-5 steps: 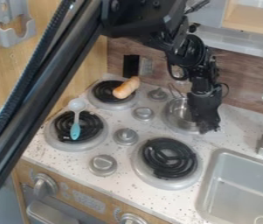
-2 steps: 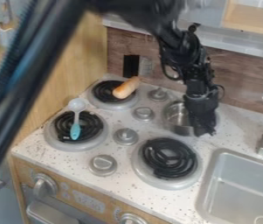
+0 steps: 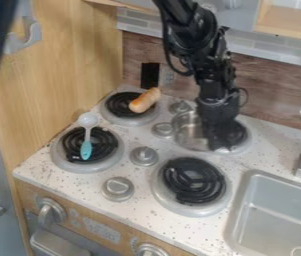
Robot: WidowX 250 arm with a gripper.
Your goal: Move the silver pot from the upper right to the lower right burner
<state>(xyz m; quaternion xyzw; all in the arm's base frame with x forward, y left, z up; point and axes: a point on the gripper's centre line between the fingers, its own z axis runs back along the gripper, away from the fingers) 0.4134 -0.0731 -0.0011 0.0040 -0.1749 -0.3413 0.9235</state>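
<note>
Pot (image 3: 189,131) — shiny, smooth metal

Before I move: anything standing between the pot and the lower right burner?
Nothing visible; only counter lies between the silver pot and lower right burner. The knobs sit left of that path.

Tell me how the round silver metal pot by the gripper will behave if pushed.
The round silver metal pot looks rigid and should keep its shape. Its smooth, shiny wall may be slippery. Open and hollow, it is probably light for its size.

There are four burners (image 3: 193,180), six knobs (image 3: 117,188), one pot (image 3: 189,132), one spoon (image 3: 86,149), one sink (image 3: 279,212) and one tan cylinder (image 3: 144,100).
</note>
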